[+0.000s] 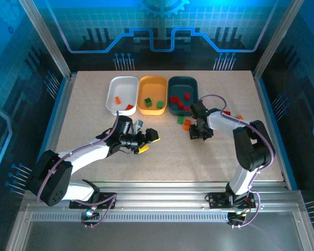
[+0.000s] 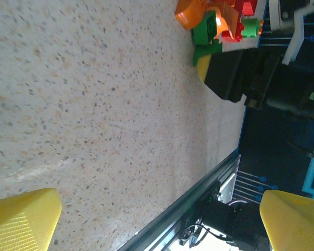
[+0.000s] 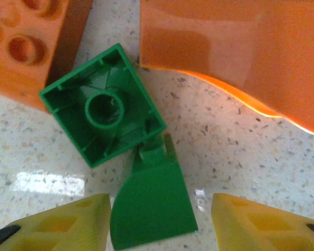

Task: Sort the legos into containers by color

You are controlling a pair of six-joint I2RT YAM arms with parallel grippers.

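Legos (image 1: 184,123) lie loose on the counter (image 1: 83,115) at centre right of the top view, just below the teal tray (image 1: 182,78). Our right tool (image 3: 162,219) stands half-open astride a green curved piece (image 3: 152,209), not pinching it. We judge it light, stiff and slick; its flat sides offer the surest hold. Our left tool (image 1: 148,141) gapes wide, empty.

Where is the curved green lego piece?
In the right wrist view, the curved green piece lies between the right end effector's fingertips, just below the upside-down green brick.
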